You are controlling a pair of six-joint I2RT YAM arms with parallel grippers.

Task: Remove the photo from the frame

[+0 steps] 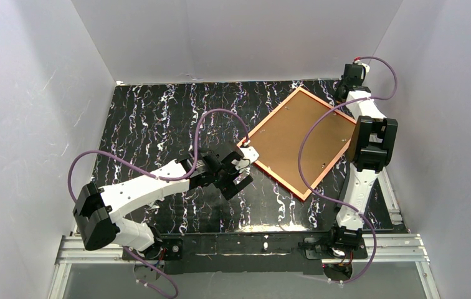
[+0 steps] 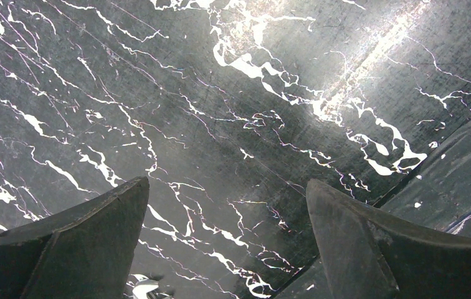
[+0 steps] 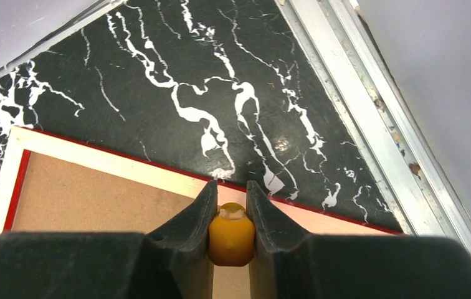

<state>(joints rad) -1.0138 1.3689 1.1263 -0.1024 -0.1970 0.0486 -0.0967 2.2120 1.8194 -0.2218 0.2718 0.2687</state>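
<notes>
The red frame (image 1: 274, 175) lies face down on the black marble table, orange-pale back rim up, with the brown backing board (image 1: 295, 143) filling it. The photo is hidden under the board. My left gripper (image 1: 243, 173) is open and empty just off the frame's near-left corner. In the left wrist view its fingers (image 2: 114, 212) stand wide apart over bare table. My right gripper (image 3: 230, 185) is over the frame's rim (image 3: 96, 159) at its right side, beside the backing board (image 3: 96, 199). It is shut on a small yellow knob (image 3: 231, 233).
The table (image 1: 158, 118) has white walls on three sides. An aluminium rail (image 3: 370, 124) runs along the table's right edge close to the frame. A purple cable (image 1: 311, 162) loops over the backing board.
</notes>
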